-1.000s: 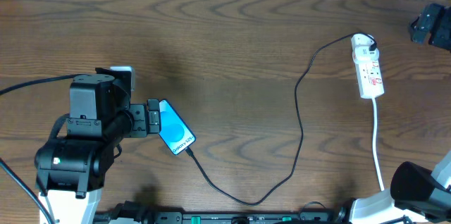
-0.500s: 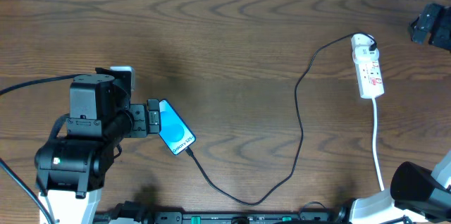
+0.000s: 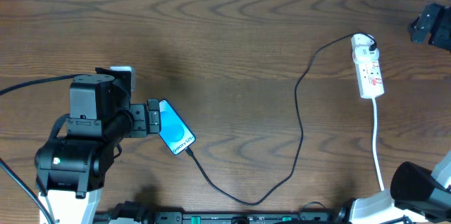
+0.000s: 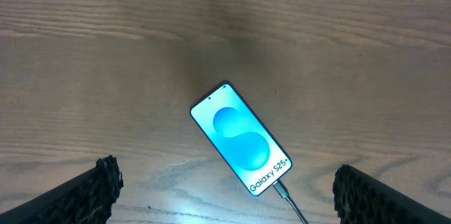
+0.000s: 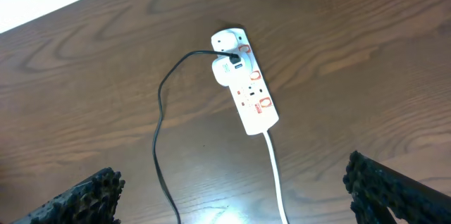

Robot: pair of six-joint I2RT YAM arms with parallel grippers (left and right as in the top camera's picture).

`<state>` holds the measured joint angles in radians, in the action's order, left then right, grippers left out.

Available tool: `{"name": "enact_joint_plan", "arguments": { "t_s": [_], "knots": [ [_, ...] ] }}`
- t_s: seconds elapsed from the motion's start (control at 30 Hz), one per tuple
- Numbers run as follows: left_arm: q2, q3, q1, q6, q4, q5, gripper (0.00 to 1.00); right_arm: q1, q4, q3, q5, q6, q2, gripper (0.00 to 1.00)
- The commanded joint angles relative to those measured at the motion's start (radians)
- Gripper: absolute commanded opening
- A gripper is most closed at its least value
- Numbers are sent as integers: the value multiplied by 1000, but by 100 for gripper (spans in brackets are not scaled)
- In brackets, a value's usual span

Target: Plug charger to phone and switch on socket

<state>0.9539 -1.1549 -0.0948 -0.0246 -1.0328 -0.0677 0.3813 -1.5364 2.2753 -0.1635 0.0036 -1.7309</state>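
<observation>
Seemingly already joined to its lead, the phone (image 4: 242, 148) lies flat and askew on the wooden table (image 3: 232, 41), its blue screen facing up. The left claw (image 4: 227, 171) hangs directly over the phone with fingers spread wide on either side, gripping nothing. The charger (image 3: 301, 111), a thin black cable, meets the phone's lower end, where its plug tip looks seated, though how fully cannot be told. From the phone it trails off in a loose loop to the socket (image 5: 246, 83), a white power strip lying well apart from the phone at the cable's far end. The right claw (image 5: 231, 173), far from the phone and above that strip, is equally wide apart and empty. Whether the red-marked switches are on cannot be told. The phone is probably light, slick and glass-faced, so it is best taken by its long edges, never by the screen. The cable is limp and would only be steered from the stiff plug tip next to the phone. The strip looks light enough to skid, so a switch is best pressed straight down with one fingertip.
</observation>
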Motion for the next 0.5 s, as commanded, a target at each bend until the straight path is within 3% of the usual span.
{"name": "enact_joint_plan", "arguments": {
  "t_s": [0.0,0.47],
  "knots": [
    [1,-10,-4,13,-3,16,98,-3,-2,4,0,0,7,99],
    [-89,-6,-5,13,-3,16,98,-3,-2,4,0,0,6,99]
  ]
}}
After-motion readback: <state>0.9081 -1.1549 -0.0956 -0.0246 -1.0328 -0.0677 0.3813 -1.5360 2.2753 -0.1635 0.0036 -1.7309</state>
